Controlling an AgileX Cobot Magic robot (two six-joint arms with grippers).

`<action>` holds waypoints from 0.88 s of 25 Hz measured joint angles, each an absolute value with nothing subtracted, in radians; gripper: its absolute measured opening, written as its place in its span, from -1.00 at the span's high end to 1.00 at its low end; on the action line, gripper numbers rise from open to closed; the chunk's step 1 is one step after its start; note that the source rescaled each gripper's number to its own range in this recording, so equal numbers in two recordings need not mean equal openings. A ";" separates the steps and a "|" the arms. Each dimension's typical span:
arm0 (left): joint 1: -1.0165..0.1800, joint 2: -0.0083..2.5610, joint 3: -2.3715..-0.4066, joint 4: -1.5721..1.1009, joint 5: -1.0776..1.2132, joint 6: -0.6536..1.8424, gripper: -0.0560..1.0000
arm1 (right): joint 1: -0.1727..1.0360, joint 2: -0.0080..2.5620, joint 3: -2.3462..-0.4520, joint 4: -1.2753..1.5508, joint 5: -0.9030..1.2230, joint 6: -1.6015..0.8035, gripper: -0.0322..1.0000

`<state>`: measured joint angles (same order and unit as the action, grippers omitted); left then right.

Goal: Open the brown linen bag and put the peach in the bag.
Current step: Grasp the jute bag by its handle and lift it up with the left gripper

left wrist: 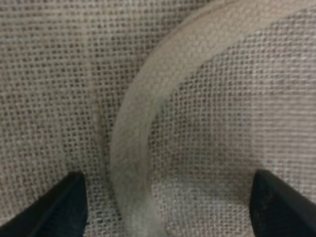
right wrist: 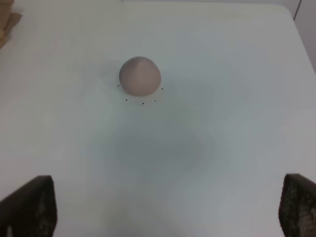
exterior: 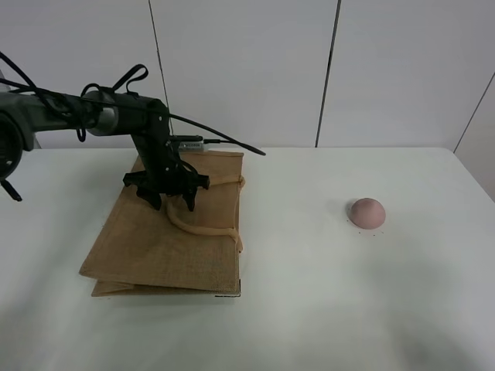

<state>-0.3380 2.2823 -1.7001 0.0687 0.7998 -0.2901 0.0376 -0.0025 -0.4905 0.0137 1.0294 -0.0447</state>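
Note:
The brown linen bag (exterior: 162,239) lies flat and closed on the left of the white table, its light loop handle (exterior: 203,229) lying on top. My left gripper (exterior: 172,202) is down on the bag, open. In the left wrist view its two dark fingertips (left wrist: 64,207) stand either side of the handle (left wrist: 131,163) against the coarse weave (left wrist: 49,74). The peach (exterior: 366,212) sits alone on the right of the table. In the right wrist view it (right wrist: 140,75) lies well ahead of my right gripper (right wrist: 168,207), which is open and empty. The right arm is out of the exterior view.
The white table (exterior: 309,309) is bordered by a white panelled wall behind. A black cable (exterior: 224,141) trails from the left arm over the bag's far edge. A corner of the bag (right wrist: 7,22) shows at the edge of the right wrist view.

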 joint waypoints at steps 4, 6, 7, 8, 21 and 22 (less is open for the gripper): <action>-0.338 2.317 -1.702 0.068 0.786 -0.290 -0.95 | 0.038 -0.003 -0.491 0.014 1.029 -0.045 -1.00; -0.338 2.318 -1.702 0.068 0.785 -0.290 -0.89 | 0.038 -0.003 -0.491 0.014 1.029 -0.045 -1.00; -0.338 2.320 -1.702 0.069 0.785 -0.290 -0.79 | 0.038 -0.003 -0.491 0.014 1.029 -0.045 -1.00; -0.337 2.321 -1.702 0.068 0.785 -0.290 -0.63 | 0.038 -0.003 -0.491 0.014 1.029 -0.045 -1.00; -0.335 2.280 -1.878 0.080 0.980 -0.290 0.88 | 0.038 -0.003 -0.491 0.014 1.029 -0.045 -1.00; -0.335 2.265 -1.911 0.079 1.008 -0.286 0.88 | 0.038 -0.003 -0.491 0.014 1.029 -0.045 -1.00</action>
